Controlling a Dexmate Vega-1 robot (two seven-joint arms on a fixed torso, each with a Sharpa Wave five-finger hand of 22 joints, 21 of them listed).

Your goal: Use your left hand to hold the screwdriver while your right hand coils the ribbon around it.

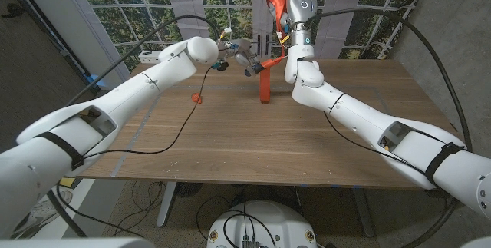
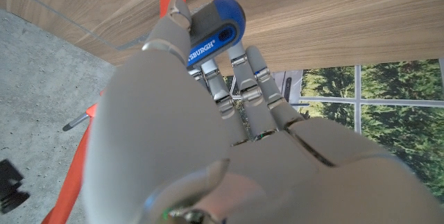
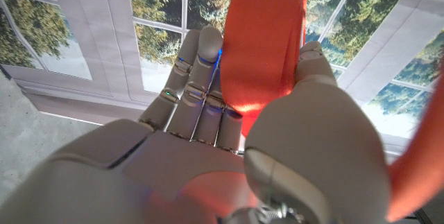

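Screwdriver (image 2: 216, 38) has a chunky rounded handle, blue cap over a dark grey grip with white lettering, smooth plastic; in the head view it sits near 12 o'clock over the far part of the table (image 1: 253, 137), which is brown wood with visible grain and a matte top. Ribbon (image 3: 263, 44) is flat, wide, orange-red, slightly glossy fabric; in the head view one stretch hangs straight down to the tabletop just right of centre (image 1: 265, 87), another bunches up high at 12 to 1 o'clock. Left hand (image 2: 208, 113), smooth grey-white shell with jointed metallic fingers (image 2: 258, 78), wraps the screwdriver handle, thumb over the grey part, fingers curled under it, so it grips the tool. Left arm comes from 7 o'clock, stretched long toward the table's far middle, hand raised off the wood. Right hand (image 3: 236, 134) stands with palm up toward the window, fingers extended upward, thumb pressing the ribbon against them, so it pinches the ribbon. Right arm comes from 4 o'clock, elbow bent, forearm rising vertical at 12 to 1 o'clock, hand (image 1: 295, 6) high above the table.
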